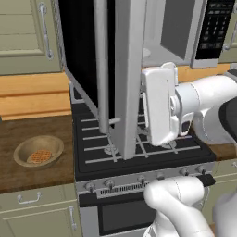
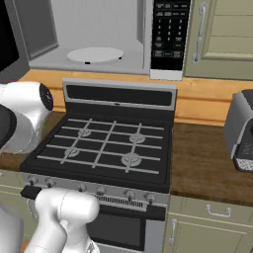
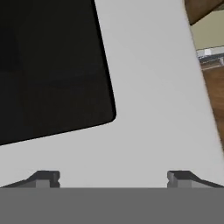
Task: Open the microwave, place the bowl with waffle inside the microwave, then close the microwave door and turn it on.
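So the microwave door [image 1: 121,69] is swung wide, the pincer [image 3: 113,178] spread fully, nothing gripped, pressed against its frame; the bowl [image 1: 38,151] is left at 8 o'clock on the worktop [image 1: 28,134].

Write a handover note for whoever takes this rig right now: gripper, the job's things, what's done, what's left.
Gripper: jaws open, holding nothing, right up against the inner face of the door.
Door: swung wide open, out over the stove.
Microwave: cavity open, turntable bare.
Bowl with waffle: on the counter left of the stove, untouched.
Done: door opened.
Left: put the bowl inside, shut the door, turn it on.
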Controlling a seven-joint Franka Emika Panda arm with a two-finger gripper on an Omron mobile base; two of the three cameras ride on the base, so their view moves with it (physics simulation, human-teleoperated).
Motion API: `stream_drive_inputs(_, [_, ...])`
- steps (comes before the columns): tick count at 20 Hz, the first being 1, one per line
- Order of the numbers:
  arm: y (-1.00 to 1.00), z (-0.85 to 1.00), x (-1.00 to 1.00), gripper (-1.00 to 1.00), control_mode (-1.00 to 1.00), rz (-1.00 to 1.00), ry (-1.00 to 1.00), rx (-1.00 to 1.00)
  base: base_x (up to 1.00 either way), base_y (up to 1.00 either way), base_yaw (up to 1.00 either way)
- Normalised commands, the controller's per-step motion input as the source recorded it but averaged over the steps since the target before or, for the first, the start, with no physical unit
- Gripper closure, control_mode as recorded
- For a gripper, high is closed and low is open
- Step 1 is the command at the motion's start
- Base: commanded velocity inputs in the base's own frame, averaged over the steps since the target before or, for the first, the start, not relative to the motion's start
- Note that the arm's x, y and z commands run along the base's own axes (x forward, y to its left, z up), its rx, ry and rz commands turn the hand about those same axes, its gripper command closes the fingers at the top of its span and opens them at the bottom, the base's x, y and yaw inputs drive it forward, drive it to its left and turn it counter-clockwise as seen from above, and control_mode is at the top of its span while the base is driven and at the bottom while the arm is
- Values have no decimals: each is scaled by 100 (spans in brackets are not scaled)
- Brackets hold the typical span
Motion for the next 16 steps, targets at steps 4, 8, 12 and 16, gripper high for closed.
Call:
stream_drive_inputs(4, [90, 30, -66, -100, -100, 6, -3, 0, 0, 0, 0])
stream_drive_inputs(8, [-25, 59, -14, -100, -100, -8, -15, 3, 0, 0, 0])
stream_drive_inputs(12, [-100, 32, 3, -100, -100, -15, -6, 15, 0, 0, 0])
stream_drive_inputs(16, [-100, 0, 31, -100, -100, -12, 0, 5, 0, 0, 0])
